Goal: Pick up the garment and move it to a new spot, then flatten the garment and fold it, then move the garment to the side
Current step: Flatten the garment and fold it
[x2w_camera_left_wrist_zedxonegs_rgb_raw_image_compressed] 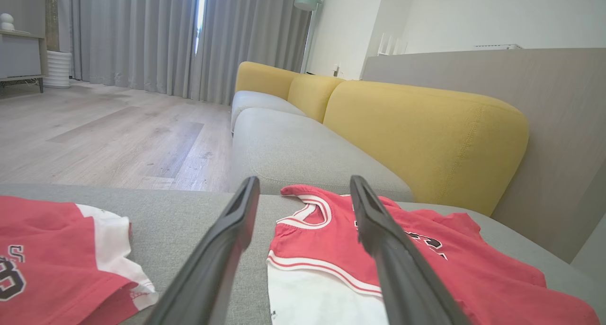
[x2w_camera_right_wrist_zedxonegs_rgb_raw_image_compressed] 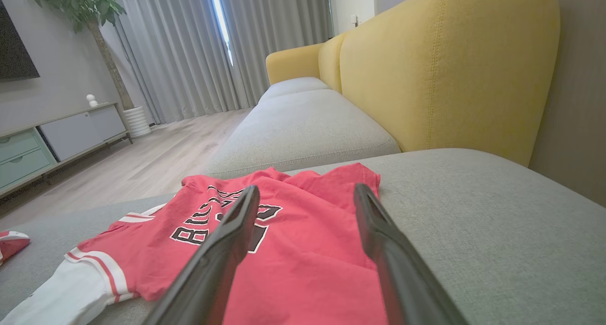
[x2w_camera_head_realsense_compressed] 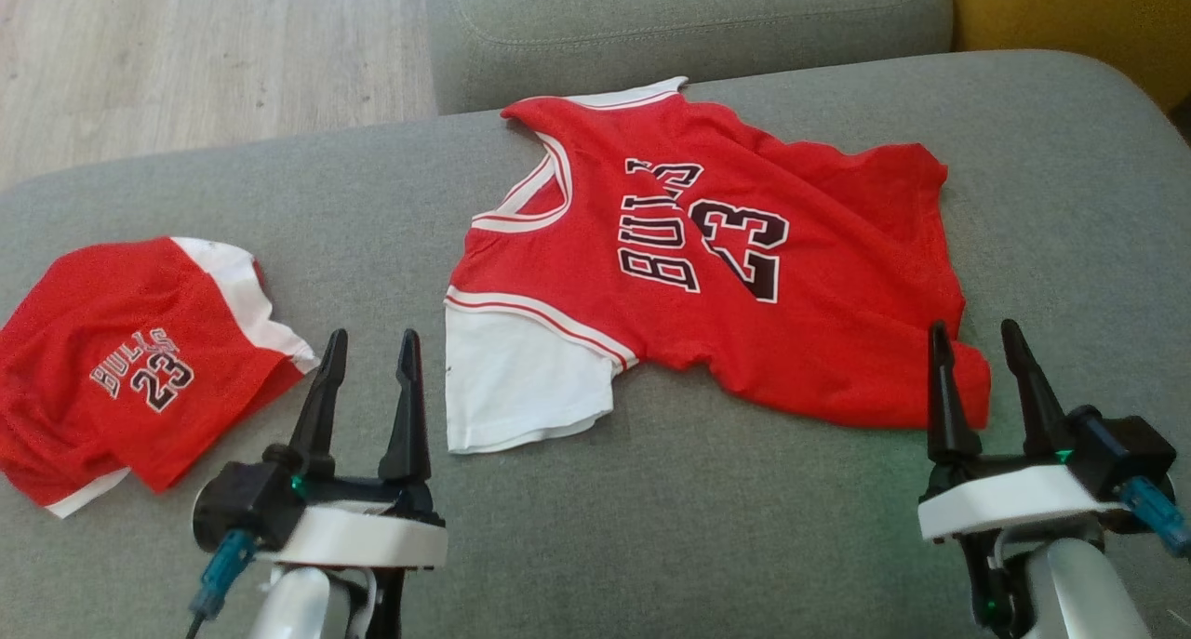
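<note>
So, as far as can be judged, hardly any of the job is ticked off. The red jersey top with white sleeves and a black "BULLS 23" print (x2w_camera_head_realsense_compressed: pixel 707 258) is seen lying mid-cushion on the grey fabric sofa seat (x2w_camera_head_realsense_compressed: pixel 651 546). It's spread out roughly but rumpled, with one white sleeve pointing toward the robot and the hem bunched on the right.

The left gripper (x2w_camera_head_realsense_compressed: pixel 372 337) is held just beside that white sleeve, with its fingers parted a moderate way and nothing between them. The right gripper (x2w_camera_head_realsense_compressed: pixel 973 327) is poised at the hem corner, likewise parted with nothing gripped; whether the cloth is touched can't be made out.

A second piece, red shorts with white trim (x2w_camera_head_realsense_compressed: pixel 130 360), is found crumpled at the left, well apart from the top.

Whether this counts as the new spot can't be told, honestly. Flattening, folding and the shift to the side are all judged not yet done. A pinch at sleeve and hem would probably be called for first.
</note>
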`<state>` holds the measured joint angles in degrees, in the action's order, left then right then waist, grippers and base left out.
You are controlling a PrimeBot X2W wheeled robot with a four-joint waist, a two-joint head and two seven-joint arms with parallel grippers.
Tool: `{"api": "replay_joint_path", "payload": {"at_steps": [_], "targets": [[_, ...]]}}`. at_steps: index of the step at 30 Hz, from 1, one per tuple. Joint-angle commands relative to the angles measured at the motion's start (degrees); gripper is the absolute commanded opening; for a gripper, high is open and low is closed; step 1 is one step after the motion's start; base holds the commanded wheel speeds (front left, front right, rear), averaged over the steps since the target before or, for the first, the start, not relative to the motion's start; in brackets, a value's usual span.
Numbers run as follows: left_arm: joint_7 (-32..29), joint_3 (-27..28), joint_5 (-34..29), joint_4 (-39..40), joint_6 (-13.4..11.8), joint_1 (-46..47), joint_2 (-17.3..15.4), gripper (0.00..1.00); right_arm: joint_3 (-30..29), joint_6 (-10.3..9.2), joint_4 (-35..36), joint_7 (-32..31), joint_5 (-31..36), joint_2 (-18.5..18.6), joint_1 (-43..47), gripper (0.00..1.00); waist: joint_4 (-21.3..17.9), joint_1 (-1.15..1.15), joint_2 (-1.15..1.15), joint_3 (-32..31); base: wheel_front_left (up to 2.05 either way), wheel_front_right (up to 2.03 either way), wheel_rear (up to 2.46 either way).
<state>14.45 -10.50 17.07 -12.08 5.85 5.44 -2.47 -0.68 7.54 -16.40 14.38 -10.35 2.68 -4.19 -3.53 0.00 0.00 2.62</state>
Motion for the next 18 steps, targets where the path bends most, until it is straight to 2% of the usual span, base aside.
{"api": "replay_joint_path", "payload": {"at_steps": [1, 7, 11, 18], "targets": [[0.55, 1.85, -0.72, 1.64, -0.19, 1.71, -0.41, 1.0, 1.12, -0.05, 2.14, 0.62, -0.29, 0.21, -2.37, 1.0, -0.03, 0.0, 0.0, 0.11, 0.0, 0.0, 0.0], [0.55, 0.17, -2.16, -0.73, 0.0, 3.72, -0.41, 1.0, 0.54, -0.05, 3.23, 0.62, -0.2, 0.21, -3.36, 1.0, -0.28, 0.0, 0.0, 1.84, 0.0, 0.0, 0.0], [0.41, -1.08, -3.86, -6.72, -0.4, 6.48, -0.42, 1.0, 0.9, -0.05, 3.9, 0.62, -0.54, 0.21, -3.85, 1.0, -0.85, 0.0, 0.0, 3.81, 0.0, 0.0, 0.0], [-7.33, -2.18, -5.2, -19.34, -2.75, 11.88, -0.7, 1.0, 1.53, -0.05, 4.1, 0.62, -0.8, 0.21, -4.72, 1.0, -2.51, 0.0, 0.0, 6.46, 0.0, 0.0, 0.0]]}}
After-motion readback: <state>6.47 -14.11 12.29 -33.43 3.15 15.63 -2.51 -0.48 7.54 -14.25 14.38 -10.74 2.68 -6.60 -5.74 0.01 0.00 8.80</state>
